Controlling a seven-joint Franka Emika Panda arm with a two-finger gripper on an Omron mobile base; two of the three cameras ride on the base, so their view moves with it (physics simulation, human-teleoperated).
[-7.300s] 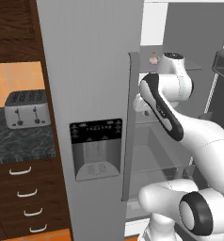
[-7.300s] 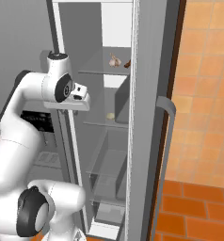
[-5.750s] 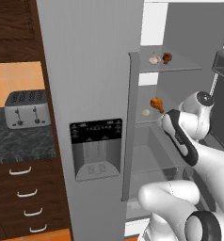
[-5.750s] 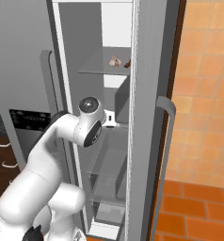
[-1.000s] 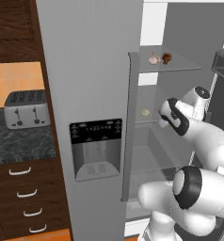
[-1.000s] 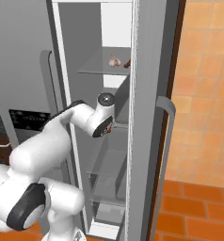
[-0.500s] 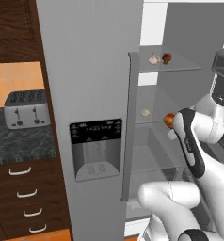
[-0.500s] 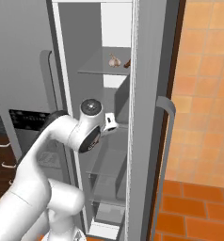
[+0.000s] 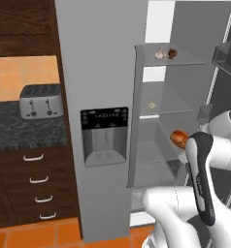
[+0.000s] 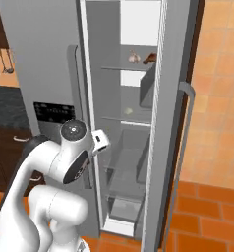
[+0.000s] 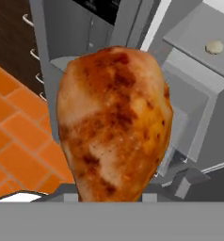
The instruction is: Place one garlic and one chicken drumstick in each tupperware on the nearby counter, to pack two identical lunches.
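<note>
Since half a second ago the arm has swung back out of the fridge (image 9: 103, 97) and lower, and the drumstick (image 9: 178, 138) has come with it, from beside the middle shelf (image 9: 168, 110) to a spot in front of the open compartment, below that shelf. The base cameras have shifted.

Nearest, in the hand view, the drumstick (image 11: 113, 117) stands close before the camera, its narrow end down between the jaws; the gripper (image 11: 111, 190) is closed on it, though the fingertips themselves are hidden behind the meat.

Next, inside the fridge: one garlic (image 9: 151, 105) lies on the middle shelf, and on the top shelf (image 9: 171, 59) a second garlic (image 9: 159, 53) sits just beside a second drumstick (image 9: 172, 53). The right base view shows the same pair (image 10: 133, 57) (image 10: 149, 58) on the top shelf and the lone garlic (image 10: 128, 112) below.

Farther, left of the fridge, the counter (image 9: 25, 131) carries a toaster (image 9: 40, 100). No tupperware can be made out from here.

Step in hand, as judged: carrying the first drumstick away from the fridge. The next move calls for clearing the door (image 10: 170, 123), turning toward the counter, and locating a tupperware before release; three items remain in the fridge.
</note>
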